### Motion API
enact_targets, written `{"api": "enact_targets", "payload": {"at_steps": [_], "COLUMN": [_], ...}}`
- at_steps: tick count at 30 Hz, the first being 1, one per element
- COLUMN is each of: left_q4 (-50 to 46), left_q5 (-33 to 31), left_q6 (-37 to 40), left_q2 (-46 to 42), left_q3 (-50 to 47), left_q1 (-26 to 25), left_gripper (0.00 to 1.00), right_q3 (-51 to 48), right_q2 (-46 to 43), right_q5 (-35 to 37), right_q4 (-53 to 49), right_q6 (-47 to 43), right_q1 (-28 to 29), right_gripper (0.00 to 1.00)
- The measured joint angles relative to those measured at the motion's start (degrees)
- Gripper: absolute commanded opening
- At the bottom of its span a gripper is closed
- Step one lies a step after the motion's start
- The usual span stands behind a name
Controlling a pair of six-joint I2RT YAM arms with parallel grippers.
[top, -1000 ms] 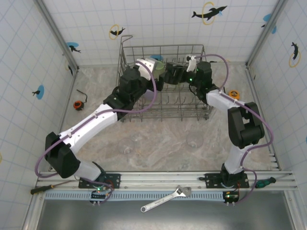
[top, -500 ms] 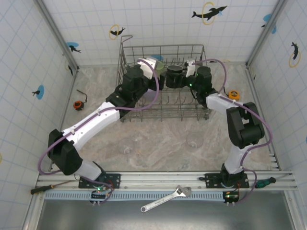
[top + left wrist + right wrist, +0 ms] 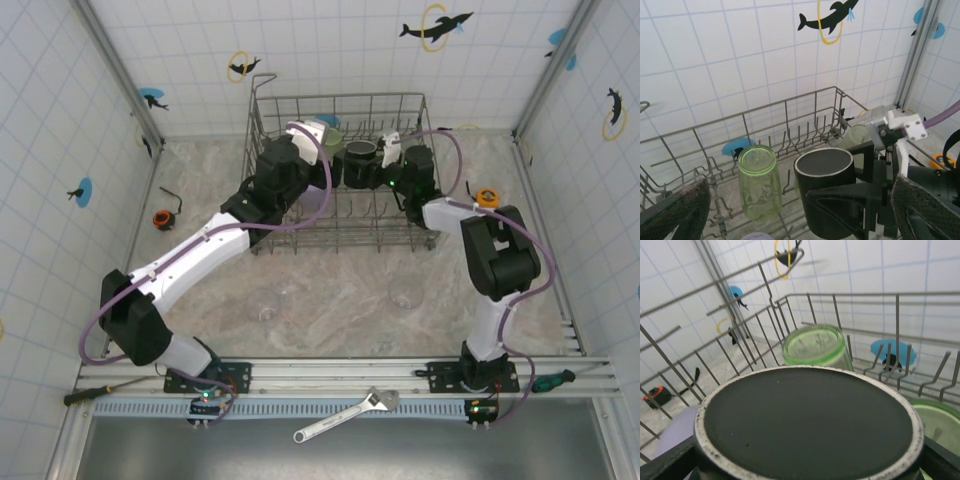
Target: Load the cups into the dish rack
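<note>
Right fingers (image 3: 384, 168) clamp the black mug (image 3: 360, 160), upside down, above the dish rack (image 3: 258, 120) at the bench's 12 o'clock. Clear cups (image 3: 268, 300) stand on the bench at the rack's 6 o'clock.

From the left wrist, left fingers (image 3: 675, 215) gape empty. The mug hangs between them toward 1 o'clock, with a green cup (image 3: 758, 180) racked at its 9 o'clock. Lowered off-line, it could knock that cup or snag a tine.

From the right wrist, the mug's base sits squarely between the gripping fingers. A crooked release may tip it.

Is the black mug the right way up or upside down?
Upside down. The black mug shows a flat closed bottom on top, with no hole to pour into.
</note>
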Motion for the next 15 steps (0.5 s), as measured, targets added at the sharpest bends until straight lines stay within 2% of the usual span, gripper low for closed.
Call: {"api": "enact_targets", "payload": {"at_steps": [15], "left_q4": [0.46], "left_q5": [-0.2], "left_q6": [0.04], "left_q2": [0.92], "left_q3": [0.0], "left_q1": [0.0], "left_gripper": [0.95], "right_q3": [0.48], "right_q2": [4.44], "right_q5": [-0.55], "right_q4": [0.87], "right_q6": [-3.91], "right_q1": [0.22], "right_gripper": [0.0]}}
